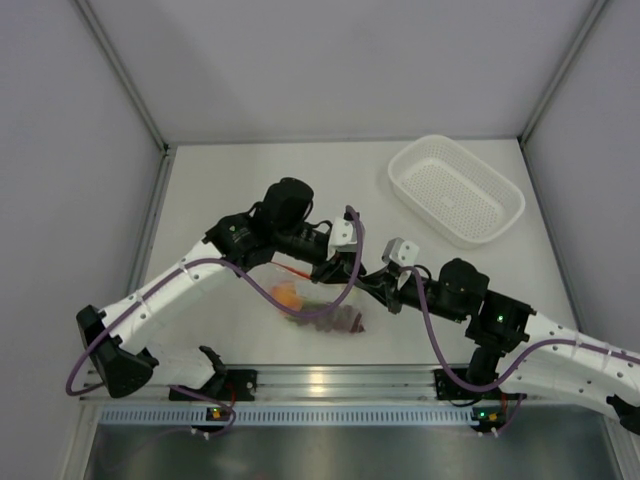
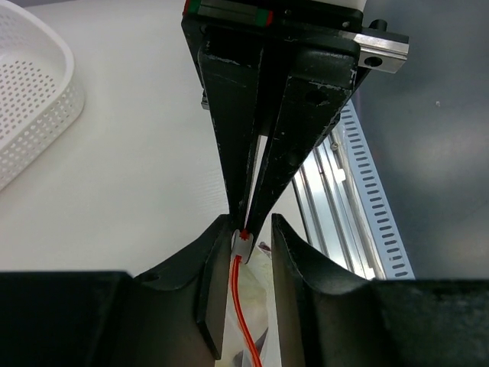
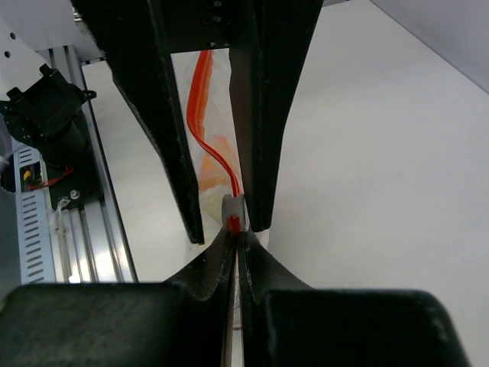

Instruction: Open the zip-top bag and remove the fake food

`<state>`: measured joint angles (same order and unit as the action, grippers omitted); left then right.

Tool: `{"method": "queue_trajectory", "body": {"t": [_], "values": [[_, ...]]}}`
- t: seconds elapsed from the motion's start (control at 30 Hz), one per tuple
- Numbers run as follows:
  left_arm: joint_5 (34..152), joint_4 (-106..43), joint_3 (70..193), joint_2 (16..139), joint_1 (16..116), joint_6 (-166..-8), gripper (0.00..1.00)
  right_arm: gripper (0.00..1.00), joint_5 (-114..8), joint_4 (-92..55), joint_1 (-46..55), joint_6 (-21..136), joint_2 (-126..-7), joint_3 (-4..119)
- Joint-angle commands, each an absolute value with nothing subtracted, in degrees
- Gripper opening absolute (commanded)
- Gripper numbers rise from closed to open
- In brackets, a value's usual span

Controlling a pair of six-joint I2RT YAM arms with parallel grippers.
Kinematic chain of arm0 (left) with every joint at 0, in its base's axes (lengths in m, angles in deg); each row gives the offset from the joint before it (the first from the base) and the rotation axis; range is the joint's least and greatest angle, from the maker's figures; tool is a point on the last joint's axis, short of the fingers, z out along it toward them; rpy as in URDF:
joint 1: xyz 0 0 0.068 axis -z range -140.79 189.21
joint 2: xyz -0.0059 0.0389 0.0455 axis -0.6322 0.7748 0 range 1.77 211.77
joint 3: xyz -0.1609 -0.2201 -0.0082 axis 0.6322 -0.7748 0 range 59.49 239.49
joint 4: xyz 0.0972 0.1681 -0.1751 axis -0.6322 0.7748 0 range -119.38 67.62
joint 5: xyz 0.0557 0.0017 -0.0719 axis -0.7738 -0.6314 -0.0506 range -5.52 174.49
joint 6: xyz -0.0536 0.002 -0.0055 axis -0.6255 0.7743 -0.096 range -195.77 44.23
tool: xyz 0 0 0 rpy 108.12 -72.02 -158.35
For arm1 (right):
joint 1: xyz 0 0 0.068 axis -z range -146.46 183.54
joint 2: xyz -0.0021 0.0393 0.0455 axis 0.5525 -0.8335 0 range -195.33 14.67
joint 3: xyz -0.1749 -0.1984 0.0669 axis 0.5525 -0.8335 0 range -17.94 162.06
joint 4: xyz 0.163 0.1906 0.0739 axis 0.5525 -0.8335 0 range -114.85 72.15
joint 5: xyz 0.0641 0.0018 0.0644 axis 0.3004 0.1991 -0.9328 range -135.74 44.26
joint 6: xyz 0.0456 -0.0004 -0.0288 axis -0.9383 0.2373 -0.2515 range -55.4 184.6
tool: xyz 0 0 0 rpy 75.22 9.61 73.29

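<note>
right hand (image 3: pixel 237 235) pinched tight on the zip-top bag (image 3: pixel 218 107) top edge.

place: robot lab test cell | evidence: bare white table (image 1: pixel 250 190), grey partition walls (image 1: pixel 330 60), aluminium rail (image 1: pixel 330 380)
</note>
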<state>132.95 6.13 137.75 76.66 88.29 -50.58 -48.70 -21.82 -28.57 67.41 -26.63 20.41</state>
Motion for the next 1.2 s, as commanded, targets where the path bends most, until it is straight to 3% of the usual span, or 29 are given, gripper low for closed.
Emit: {"method": "queue_trajectory", "body": {"t": [0.0, 0.13, 0.23, 0.33, 0.53, 0.7, 0.83, 0.93, 1.0, 1.07, 1.17], "values": [[133.79, 3.49, 138.68, 76.30, 88.61, -50.29, 0.33, 0.00, -47.24, -18.91, -28.87, 66.89, -25.40, 22.75], [132.65, 3.49, 138.68, 75.78, 88.61, -49.94, 0.38, 0.00, -47.32, -18.91, -28.95, 66.80, -25.58, 22.58], [131.25, 3.58, 138.42, 75.60, 88.61, -49.85, 0.48, 0.00, -47.67, -18.47, -28.87, 66.62, -25.49, 22.31], [130.54, 3.49, 138.15, 75.60, 88.61, -49.85, 0.49, 0.00, -48.46, -18.38, -28.87, 66.54, -25.58, 22.31], [129.05, 3.50, 137.71, 75.60, 88.52, -49.93, 0.40, 0.00, -49.52, -18.38, -28.95, 66.45, -25.84, 22.31], [128.34, 3.49, 137.28, 75.60, 88.52, -49.76, 0.22, 0.00, -48.65, -18.29, -28.87, 66.36, -25.84, 22.31], [127.99, 3.49, 136.66, 75.51, 88.52, -49.58, 0.22, 0.00, -47.33, -16.90, -28.95, 65.83, -25.32, 22.49], [126.85, 3.49, 136.57, 75.68, 88.43, -49.93, 0.39, 0.00, -46.35, -16.36, -28.95, 65.13, -24.79, 22.31], [127.02, 3.49, 136.92, 76.04, 88.43, -49.85, 0.43, 0.00, -46.44, -16.54, -28.95, 65.04, -24.62, 22.31], [127.37, 3.50, 137.18, 76.12, 88.43, -49.67, 0.42, 0.00, -46.44, -16.62, -28.95, 65.04, -24.53, 22.31], [127.73, 3.49, 137.27, 76.21, 88.43, -49.41, 0.29, 0.00, -46.35, -16.80, -28.95, 65.04, -24.17, 22.22]]}}
